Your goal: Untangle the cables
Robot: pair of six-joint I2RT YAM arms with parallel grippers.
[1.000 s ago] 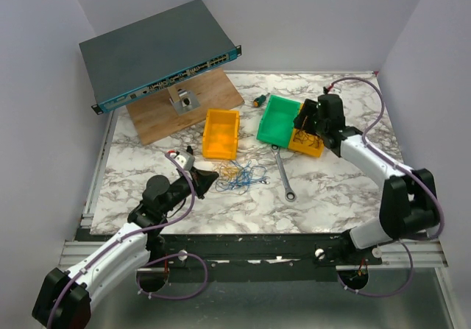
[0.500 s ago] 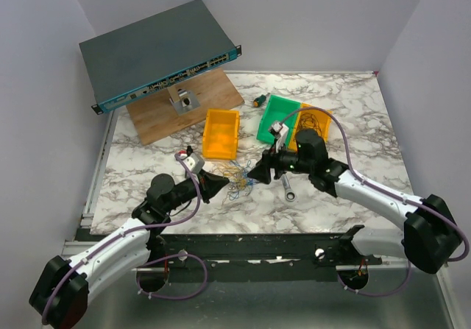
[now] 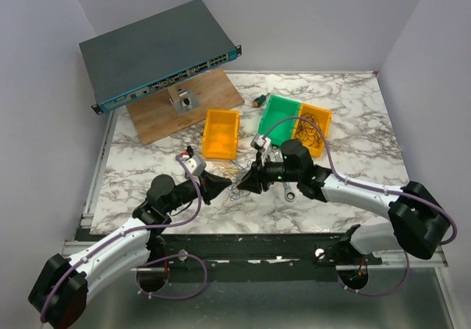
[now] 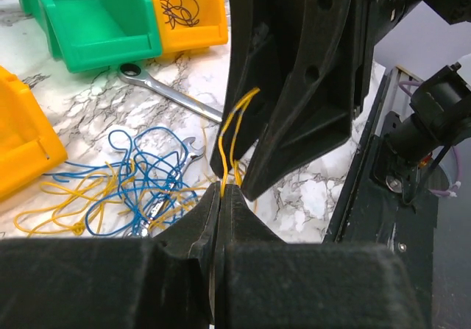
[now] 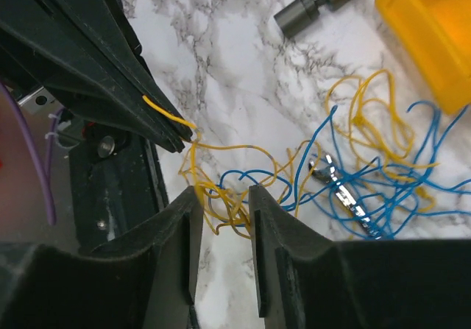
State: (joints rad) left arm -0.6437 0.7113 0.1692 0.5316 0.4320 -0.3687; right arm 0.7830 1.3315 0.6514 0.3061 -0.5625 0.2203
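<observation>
Marble tabletop (image 3: 353, 123), wrench (image 4: 169, 93) beside the cables (image 4: 143, 185); left jaws pinch yellow strands (image 4: 221, 146), right jaws parted.

"What closes the place in?"

"Plain, pale lilac walls. There is a far wall (image 3: 316, 20), a left wall (image 3: 37, 130) and a right wall (image 3: 438, 71), and they meet in corners behind the desk (image 3: 360, 108)."

"And the desk itself?"

"It has a white marbled top with grey veins. A dark metal rail (image 3: 250, 246) runs along its near edge, with a dull grey metal floor (image 3: 280, 303) below that."

"How is the light?"

"Soft and even, falling from above, so the shadows are faint."
</observation>
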